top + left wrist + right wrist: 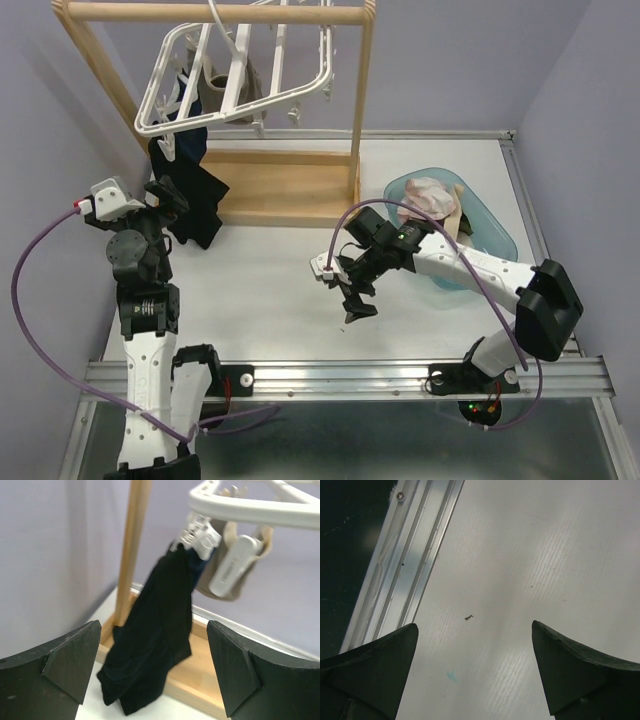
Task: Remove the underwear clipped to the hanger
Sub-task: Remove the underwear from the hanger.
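Note:
The white hanger [240, 75] hangs tilted from the wooden rail stand. A black piece of underwear [195, 195] is clipped at its left corner and reaches down to the stand's base. A grey piece [215, 92] is clipped further in. My left gripper [173, 200] is open just left of the black cloth. In the left wrist view the black underwear [155, 640] hangs from a white clip [202, 535] beyond the left gripper [153, 627], apart from both fingers. My right gripper [355, 298] is open over bare table, and the right wrist view shows nothing inside the right gripper [475, 630].
A blue tub [490, 225] at the right holds pink and cream underwear [435, 198]. The wooden stand's base [285, 190] and right post [360, 110] sit at the back. An aluminium rail [405, 560] runs along the table's near edge.

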`<state>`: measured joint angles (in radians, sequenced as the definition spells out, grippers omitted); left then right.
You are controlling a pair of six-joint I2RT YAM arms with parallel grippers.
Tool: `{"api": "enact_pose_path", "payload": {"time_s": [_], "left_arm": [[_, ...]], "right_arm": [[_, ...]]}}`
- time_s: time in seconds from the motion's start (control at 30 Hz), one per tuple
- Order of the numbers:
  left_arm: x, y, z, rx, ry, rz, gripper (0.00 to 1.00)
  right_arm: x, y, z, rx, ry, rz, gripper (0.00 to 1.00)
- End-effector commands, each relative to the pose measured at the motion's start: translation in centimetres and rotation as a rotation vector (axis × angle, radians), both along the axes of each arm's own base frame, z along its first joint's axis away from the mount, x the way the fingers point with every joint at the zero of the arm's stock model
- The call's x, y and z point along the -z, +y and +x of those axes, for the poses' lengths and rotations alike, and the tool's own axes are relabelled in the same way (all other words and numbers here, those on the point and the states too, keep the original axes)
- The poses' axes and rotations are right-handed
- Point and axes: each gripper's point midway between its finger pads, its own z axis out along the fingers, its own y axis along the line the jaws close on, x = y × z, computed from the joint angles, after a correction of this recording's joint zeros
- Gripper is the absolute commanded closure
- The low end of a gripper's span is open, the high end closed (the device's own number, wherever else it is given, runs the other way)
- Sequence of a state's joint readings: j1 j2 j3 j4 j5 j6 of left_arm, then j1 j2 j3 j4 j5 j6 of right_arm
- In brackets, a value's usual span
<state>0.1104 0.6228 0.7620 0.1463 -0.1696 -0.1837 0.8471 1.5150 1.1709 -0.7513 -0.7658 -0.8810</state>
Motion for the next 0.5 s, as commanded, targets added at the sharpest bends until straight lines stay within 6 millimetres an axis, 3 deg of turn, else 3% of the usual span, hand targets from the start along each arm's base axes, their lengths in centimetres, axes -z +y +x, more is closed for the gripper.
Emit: {"api": "enact_pose_path", "payload": {"time_s": [0.0, 0.13, 0.2, 0.23, 0.3, 0.33, 0.37, 0.4, 0.47], "left_arm": [[-3.5, 3.3, -0.8, -0.169, -0.125, 0.074, 0.01], [-2.7, 4.4, -0.1, -0.201, -0.128, 0.222, 0.01], [-4.1, 4.5, -0.2, -0.199, -0.196, 0.303, 0.01], [-3.0, 4.3, 0.6, -0.166, -0.187, 0.342, 0.01], [-3.8, 5.7, 0.3, -0.187, -0.241, 0.357, 0.01], [-2.7, 5.3, 1.6, -0.109, -0.227, 0.365, 0.01], [-3.5, 5.2, 1.6, -0.077, -0.288, 0.355, 0.01], [-2.8, 6.1, 2.0, -0.071, -0.291, 0.343, 0.01], [-3.2, 5.3, 2.1, -0.03, -0.345, 0.401, 0.01]], "right_arm": [[-3.1, 1.0, -0.7, -0.059, -0.033, 0.165, 0.0], [-2.9, 1.2, -1.6, -0.089, 0.009, 0.19, 0.0], [-2.6, 1.1, -1.7, -0.091, 0.022, 0.186, 0.0], [-2.6, 1.1, -1.8, -0.092, 0.024, 0.187, 0.0], [-3.0, 1.1, -1.9, -0.096, 0.016, 0.198, 0.0], [-3.1, 1.0, -1.9, -0.097, 0.011, 0.201, 0.0], [-3.5, 0.9, -2.0, -0.101, -0.005, 0.212, 0.0], [-3.6, 0.8, -2.0, -0.104, -0.017, 0.218, 0.0], [-3.9, 0.6, -2.0, -0.105, -0.045, 0.229, 0.0]]}}
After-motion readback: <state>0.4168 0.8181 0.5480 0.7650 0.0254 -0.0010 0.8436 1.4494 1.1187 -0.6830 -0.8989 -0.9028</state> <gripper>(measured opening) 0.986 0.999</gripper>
